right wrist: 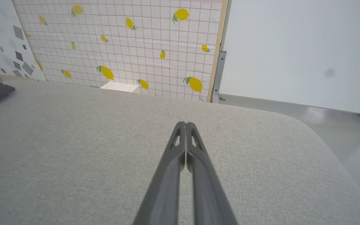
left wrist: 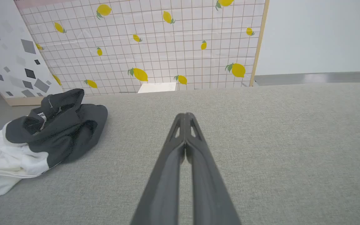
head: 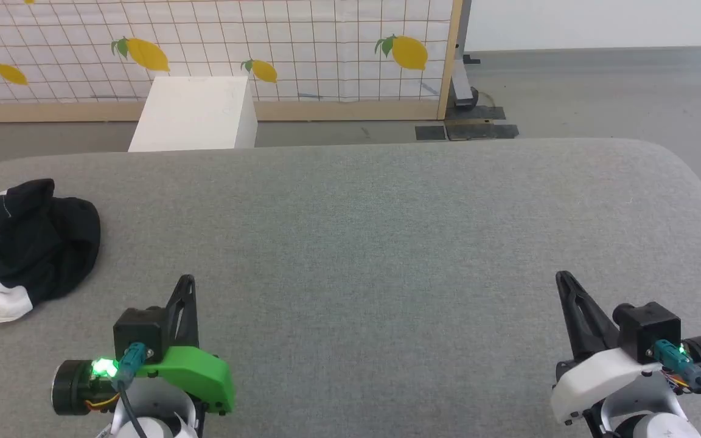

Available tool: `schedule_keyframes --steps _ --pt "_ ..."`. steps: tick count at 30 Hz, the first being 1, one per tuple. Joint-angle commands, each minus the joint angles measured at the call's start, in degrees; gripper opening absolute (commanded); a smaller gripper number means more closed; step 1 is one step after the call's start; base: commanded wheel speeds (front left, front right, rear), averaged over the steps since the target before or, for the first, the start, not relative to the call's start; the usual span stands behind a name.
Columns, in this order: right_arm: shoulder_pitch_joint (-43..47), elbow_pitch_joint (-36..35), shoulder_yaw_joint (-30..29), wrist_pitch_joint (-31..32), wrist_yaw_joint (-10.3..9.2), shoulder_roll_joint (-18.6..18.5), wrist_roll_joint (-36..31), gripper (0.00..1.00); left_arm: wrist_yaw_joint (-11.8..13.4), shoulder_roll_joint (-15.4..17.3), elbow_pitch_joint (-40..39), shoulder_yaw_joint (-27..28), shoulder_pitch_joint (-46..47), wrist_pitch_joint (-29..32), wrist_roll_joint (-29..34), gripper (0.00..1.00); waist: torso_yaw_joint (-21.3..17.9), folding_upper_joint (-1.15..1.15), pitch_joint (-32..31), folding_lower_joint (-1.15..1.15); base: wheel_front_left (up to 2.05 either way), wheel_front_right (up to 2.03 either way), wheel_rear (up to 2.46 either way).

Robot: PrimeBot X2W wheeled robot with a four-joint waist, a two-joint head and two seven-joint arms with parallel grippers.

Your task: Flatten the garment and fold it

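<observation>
Well, I am only starting: the garment (head: 40,243) is lying crumpled at the grey table's (head: 356,231) left edge, while my left gripper (head: 186,283) and right gripper (head: 564,280) are hovering clenched, empty; flattening and folding are both waiting.

The fingers (left wrist: 167,175) are moulded in matt dark plastic. Beneath them, a table (head: 387,243) is covered in coarsely woven cloth. Left of the left fingers, the garment (head: 28,243) is seen as soft, matt cloth. Beyond the fingertips, a wooden frame (head: 452,61) and a smooth white box (head: 195,112) are seen.
</observation>
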State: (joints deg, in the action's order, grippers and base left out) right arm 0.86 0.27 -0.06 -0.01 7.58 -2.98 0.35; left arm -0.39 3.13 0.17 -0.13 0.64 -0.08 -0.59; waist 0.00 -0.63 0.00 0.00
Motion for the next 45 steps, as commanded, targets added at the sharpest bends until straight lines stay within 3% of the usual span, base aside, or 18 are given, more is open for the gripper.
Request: schedule_keyframes --steps 1,18,19,34,45 --pt "-0.86 -0.27 0.06 0.01 -0.09 0.11 -0.35 0.00 0.39 -0.25 -0.17 0.13 -0.64 0.08 0.59 0.00 0.00 0.63 0.00 0.00 0.00 0.00 0.00" --pt "-0.86 -0.27 0.06 0.01 -0.09 0.11 -0.35 0.00 0.39 -0.25 -0.17 0.13 -0.64 0.08 0.59 0.00 0.00 0.63 0.00 0.00 0.00 0.00 0.00" --pt "0.01 0.01 -0.01 0.00 0.00 -0.01 0.03 1.00 -0.01 0.01 0.01 -0.02 0.01 0.00 -0.03 1.00 0.00 0.00 0.00 0.00 0.00 0.00 0.00" --pt "-0.40 0.64 -0.26 -1.08 -0.01 0.00 0.79 1.00 0.95 0.05 1.26 -0.92 0.57 -1.29 -1.24 1.00 0.58 0.06 -0.08 0.00 0.00 0.00 0.00" --pt "-0.59 0.82 -0.17 -1.96 -0.02 0.01 1.12 1.00 2.00 0.40 2.18 -1.17 0.86 -2.61 -2.44 1.00 3.45 0.12 0.07 0.00 0.00 0.00 0.00"
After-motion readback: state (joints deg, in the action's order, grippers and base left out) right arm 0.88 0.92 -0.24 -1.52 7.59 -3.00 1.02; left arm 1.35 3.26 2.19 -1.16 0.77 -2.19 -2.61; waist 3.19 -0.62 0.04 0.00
